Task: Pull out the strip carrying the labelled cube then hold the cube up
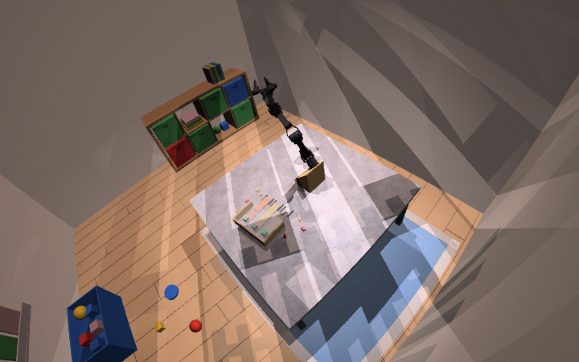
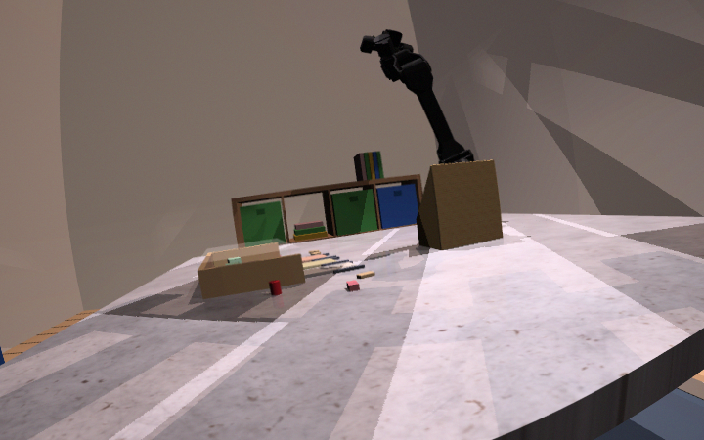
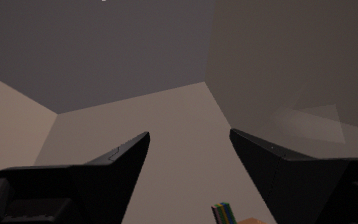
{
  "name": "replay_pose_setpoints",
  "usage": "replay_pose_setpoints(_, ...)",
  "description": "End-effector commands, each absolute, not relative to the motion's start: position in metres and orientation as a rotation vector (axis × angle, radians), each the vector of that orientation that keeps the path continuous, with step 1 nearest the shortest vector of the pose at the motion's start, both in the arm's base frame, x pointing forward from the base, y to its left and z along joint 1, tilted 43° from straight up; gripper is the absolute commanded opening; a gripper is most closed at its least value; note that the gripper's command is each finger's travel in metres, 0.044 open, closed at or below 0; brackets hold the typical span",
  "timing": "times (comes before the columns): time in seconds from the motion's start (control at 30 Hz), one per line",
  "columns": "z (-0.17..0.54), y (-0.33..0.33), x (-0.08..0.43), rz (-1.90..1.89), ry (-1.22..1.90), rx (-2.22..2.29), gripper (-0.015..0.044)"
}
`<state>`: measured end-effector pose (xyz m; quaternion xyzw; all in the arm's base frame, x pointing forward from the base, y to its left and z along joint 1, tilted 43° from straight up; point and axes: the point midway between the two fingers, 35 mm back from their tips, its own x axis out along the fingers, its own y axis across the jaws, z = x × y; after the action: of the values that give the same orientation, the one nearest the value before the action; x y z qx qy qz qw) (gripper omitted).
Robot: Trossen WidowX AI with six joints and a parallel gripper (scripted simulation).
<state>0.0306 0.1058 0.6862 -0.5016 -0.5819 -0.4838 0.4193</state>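
My gripper (image 1: 260, 80) (image 3: 189, 134) is open and empty, raised high at the far side, well away from the strips. A low wooden tray (image 1: 275, 234) (image 2: 248, 280) stands on the table under a see-through cover. Three strips run into it, with dark bars at their outer ends. The salmon strip (image 1: 262, 203) appears to have a gap. The pale yellow strip (image 1: 272, 208) lies in the middle; the third strip is greyish and hard to see. Green cubes (image 1: 245, 218) (image 1: 254, 225) (image 1: 264, 232) sit at the inner ends. I cannot read their labels.
The arm stands on a wooden block (image 1: 314, 177) (image 2: 466, 204). Beside the tray are a red cylinder (image 1: 285, 235) (image 2: 275, 286), a pink-red block (image 1: 303, 228) (image 2: 353, 286) and a tan block (image 1: 300, 219) (image 2: 366, 275). A shelf with coloured bins stands beyond the table.
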Motion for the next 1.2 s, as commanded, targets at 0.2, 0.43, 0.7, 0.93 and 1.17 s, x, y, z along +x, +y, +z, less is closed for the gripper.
replay_pose_setpoints(0.2, 0.674, 0.015, -0.038, -1.321, -1.486, -0.89, 0.04)
replay_pose_setpoints(0.43, 0.641, -0.092, -0.058, -1.407, -1.398, -0.553, 0.04)
replay_pose_setpoints(0.7, 0.577, -0.207, -0.015, -1.44, -1.165, -0.199, 0.04)
replay_pose_setpoints(0.93, 0.504, -0.27, 0.066, -1.41, -0.871, -0.006, 0.04)
replay_pose_setpoints(1.17, 0.422, -0.285, 0.163, -1.32, -0.538, 0.074, 0.04)
